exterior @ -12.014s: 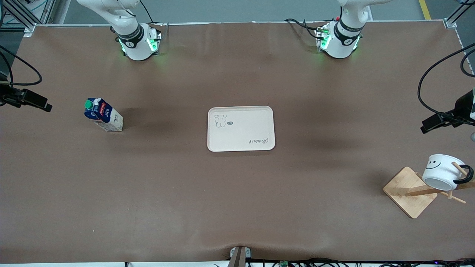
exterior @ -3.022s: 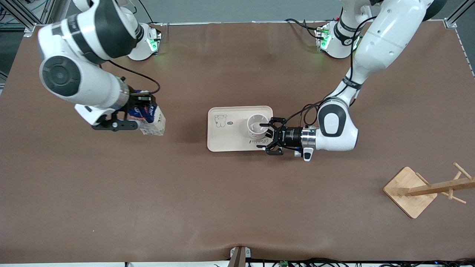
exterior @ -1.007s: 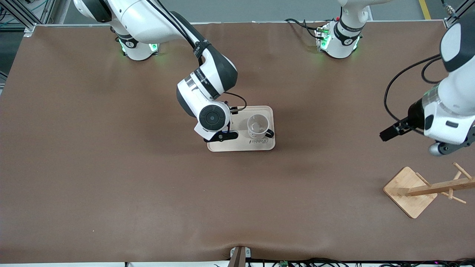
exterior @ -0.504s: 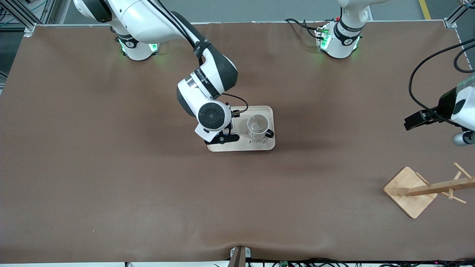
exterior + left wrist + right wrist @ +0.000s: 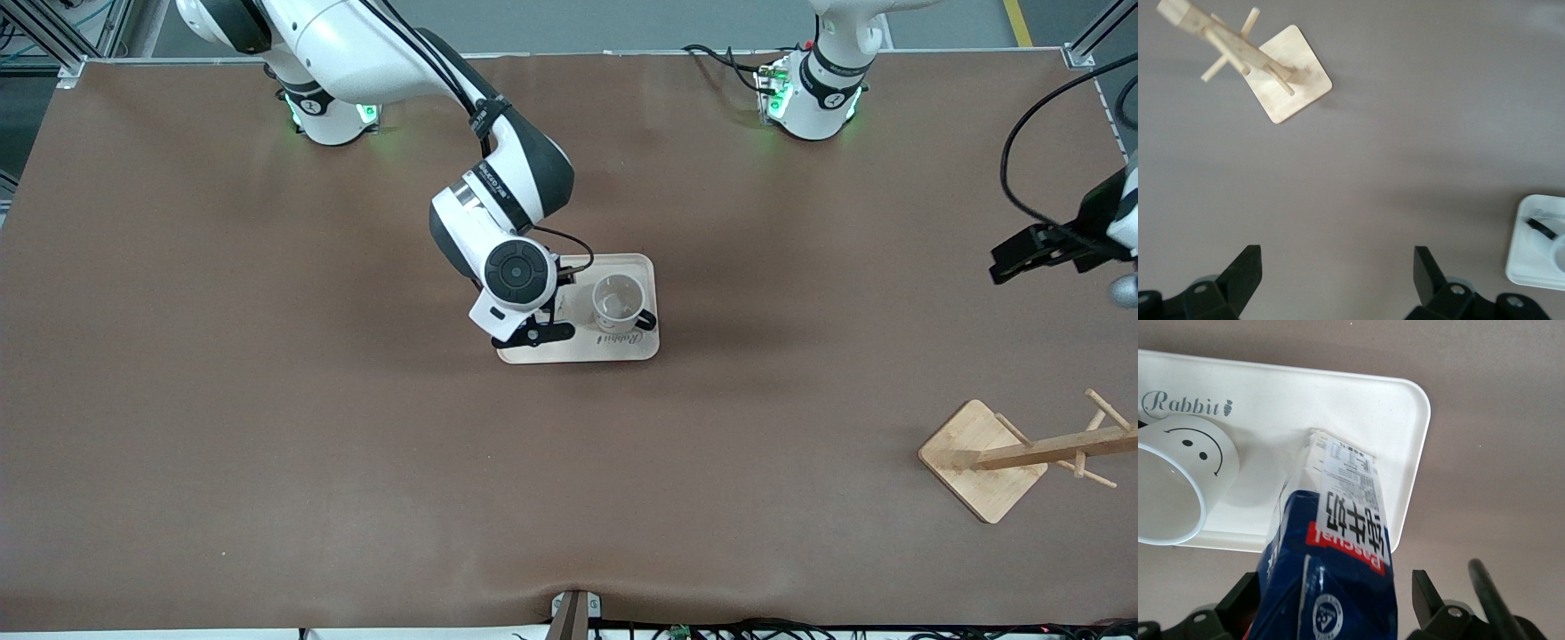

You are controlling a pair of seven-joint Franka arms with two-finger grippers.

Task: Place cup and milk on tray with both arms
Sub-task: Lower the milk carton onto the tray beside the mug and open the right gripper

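The right gripper (image 5: 1328, 613) is down over the cream rectangular tray (image 5: 622, 351) with the raised rim and "Rabbit" script, its fingers (image 5: 1428, 600) standing apart on either side of the small dark blue and white milk carton (image 5: 1331, 560), whose base sits on the tray. The white round mug (image 5: 620, 302) with the smiley face and black handle stands upright on the tray just beside the carton. The left gripper (image 5: 1335, 280), spread wide and empty, hangs over bare brown table (image 5: 267, 444) toward the left arm's end, the wooden peg stand (image 5: 996, 458) nearby.
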